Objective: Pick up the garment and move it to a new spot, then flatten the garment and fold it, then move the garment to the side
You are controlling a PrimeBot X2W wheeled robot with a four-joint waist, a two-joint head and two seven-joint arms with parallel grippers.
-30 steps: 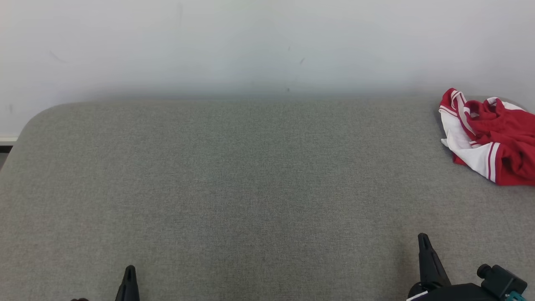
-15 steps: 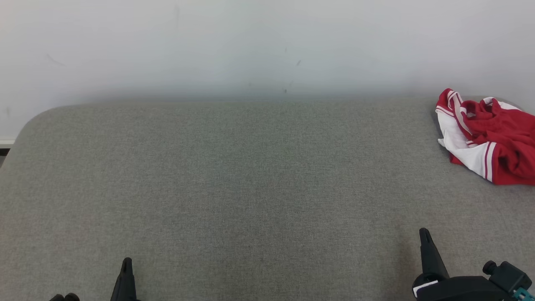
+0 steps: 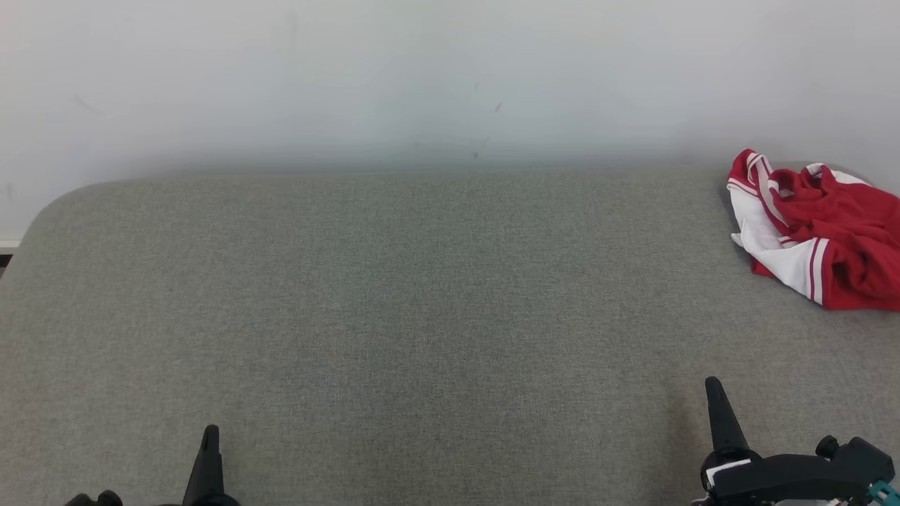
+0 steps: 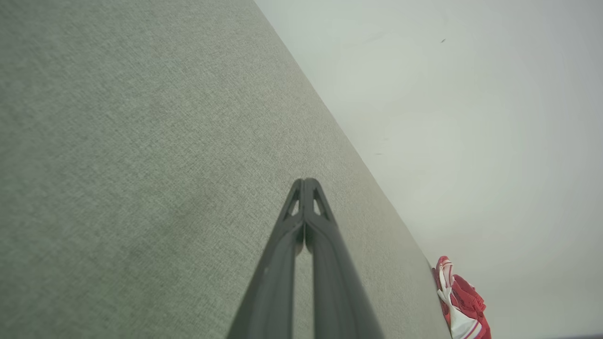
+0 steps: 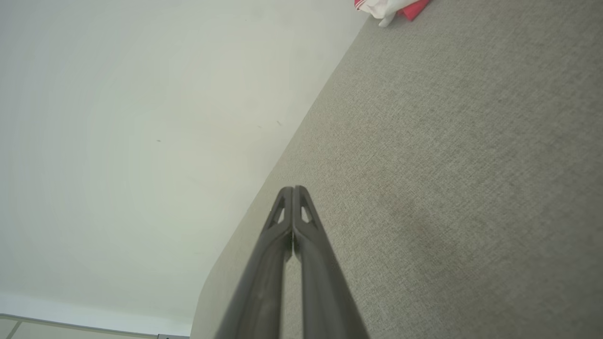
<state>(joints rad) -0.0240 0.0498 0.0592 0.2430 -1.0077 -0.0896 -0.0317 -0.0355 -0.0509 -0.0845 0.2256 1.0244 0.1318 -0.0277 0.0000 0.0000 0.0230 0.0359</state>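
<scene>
1. Jaws, both grippers: closed, the fingers pressed together to a single point, nothing held. Left gripper [image 3: 209,430] sits at the near left, right gripper [image 3: 714,383] at the near right, both over bare fabric.
2. Change, grippers: each tip stands a little farther up the head view than a second ago. This reads as a small advance or lift, with the jaws shut throughout. Judged an early reach, not yet a grasp.
3. Table [image 3: 422,316]: grey woven covering with rounded far corners. It runs unbroken from the grippers to the far edge.
4. Garment [image 3: 815,232]: red with white panels and striped trim, crumpled in a heap. It lies at the far right close to the table's far edge, partly cut off by the picture's right border. It is well apart from both grippers and nearer the right one.
5. Wall [image 3: 422,70]: pale, with faint marks, standing behind the far edge. The marks and the garment have slid left together in the picture, so the camera has turned and the garment has not moved. Pick-up is judged not yet begun. The right gripper looks best placed, and its jaws must part before any hold.
</scene>
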